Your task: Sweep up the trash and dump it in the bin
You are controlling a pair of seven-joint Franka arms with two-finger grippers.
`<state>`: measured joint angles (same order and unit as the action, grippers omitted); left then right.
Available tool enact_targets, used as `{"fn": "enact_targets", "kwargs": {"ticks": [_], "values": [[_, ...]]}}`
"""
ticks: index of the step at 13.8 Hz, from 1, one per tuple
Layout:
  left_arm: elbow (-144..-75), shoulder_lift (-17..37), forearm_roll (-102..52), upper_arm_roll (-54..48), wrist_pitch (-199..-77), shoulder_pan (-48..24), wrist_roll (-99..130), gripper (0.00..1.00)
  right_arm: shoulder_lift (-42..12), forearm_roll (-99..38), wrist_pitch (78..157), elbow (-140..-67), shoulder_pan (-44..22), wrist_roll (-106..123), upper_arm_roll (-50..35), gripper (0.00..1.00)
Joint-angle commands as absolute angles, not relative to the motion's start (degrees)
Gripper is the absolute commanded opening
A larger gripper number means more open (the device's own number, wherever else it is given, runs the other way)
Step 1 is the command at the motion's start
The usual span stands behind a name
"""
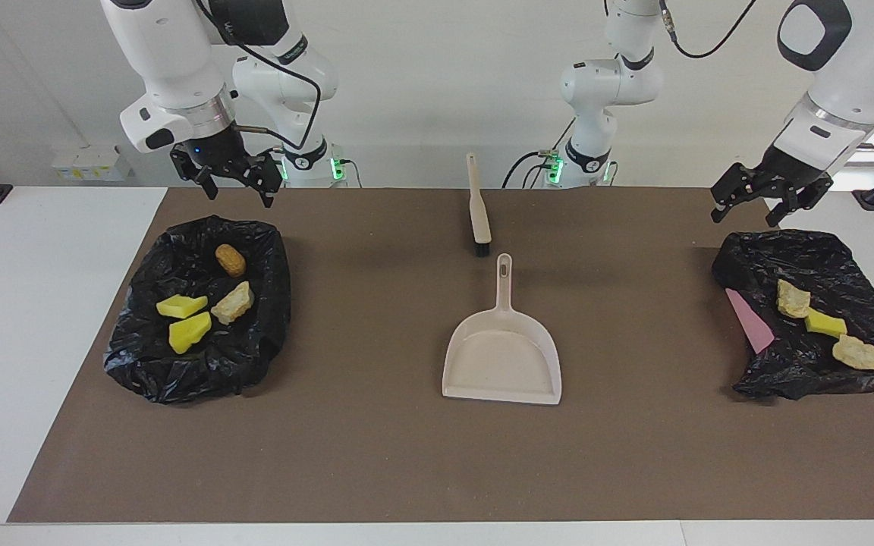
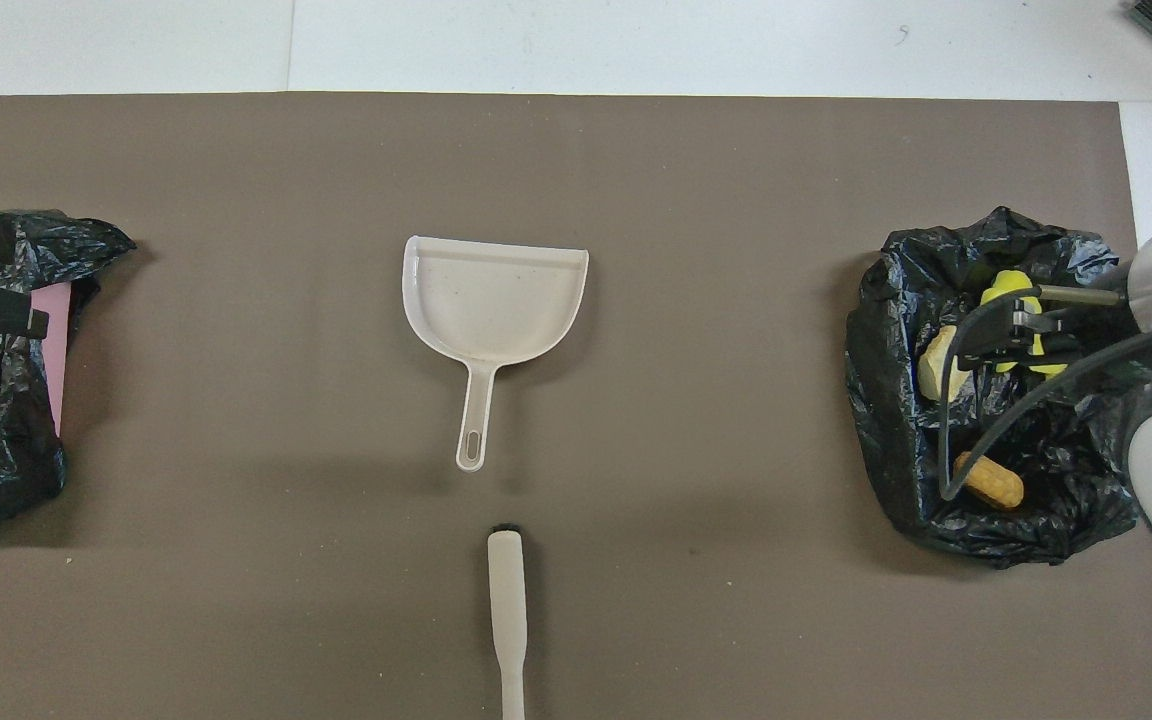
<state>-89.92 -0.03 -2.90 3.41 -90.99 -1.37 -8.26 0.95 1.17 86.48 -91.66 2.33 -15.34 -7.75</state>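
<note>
Starting at the left claw [image 1: 745,214]: fingers wide apart, nothing held, up in the air by the 12 o'clock edge of the black bag [image 1: 786,383] at that arm's end of the table. Same for the right claw [image 1: 238,193]: fingers apart, nothing held, up over the 12 o'clock edge of the other black bag [image 1: 202,371]. Moving out, with a clock laid on the facing view and the dustpan [image 1: 501,356] in the middle: at 3 o'clock, the first bag, with three bits of trash on it, a tan lump [image 1: 793,299], a yellow chunk [image 1: 825,324] and another tan lump [image 1: 857,353], plus a pink sheet [image 1: 748,320] at the bag's 9 o'clock side. At 9 o'clock, the second bag, with four more bits, an orange-brown lump [image 1: 230,260], two yellow chunks [image 1: 180,306] and a tan piece [image 1: 233,302]. At 12 o'clock, just past the dustpan's handle, the brush [image 1: 478,208], lying flat with bristles toward the pan. Nothing inside the dustpan. No scraps to be seen on the brown mat [image 1: 376,455]. Looks like the last step, with all seven bits in the bags and both tools put down. Probably nothing left to sweep or dump. Next, most likely, just pulling both arms up and away without bumping the bags. Otherwise, if more sweeping is wanted, reaching in to the middle for the brush handle and the pan handle.
</note>
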Motion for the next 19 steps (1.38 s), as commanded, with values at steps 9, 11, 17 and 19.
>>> {"fn": "enact_targets", "kwargs": {"ticks": [9, 11, 17, 19], "values": [[-82.9, 2.4, 0.0, 2.7, -82.2, -1.7, -7.6, 1.00, 1.8, 0.8, 87.9, -93.0, 3.4, -13.4, -8.1, 1.00], [-82.6, 3.2, 2.0, 2.5, -81.5, -2.2, -7.6, 1.00, 1.8, 0.8, 87.9, -93.0, 2.8, -13.5, -8.2, 1.00], [-82.9, 3.2, 1.3, 2.4, -82.4, -2.6, -7.6, 1.00, 1.9, 0.9, 88.5, -93.2, 4.0, -13.3, -8.0, 1.00], [-83.1, 2.9, 1.1, 2.4, -83.1, -2.6, -7.3, 1.00, 1.9, 1.0, 89.6, -93.3, 4.0, -13.2, -8.0, 1.00]]}}
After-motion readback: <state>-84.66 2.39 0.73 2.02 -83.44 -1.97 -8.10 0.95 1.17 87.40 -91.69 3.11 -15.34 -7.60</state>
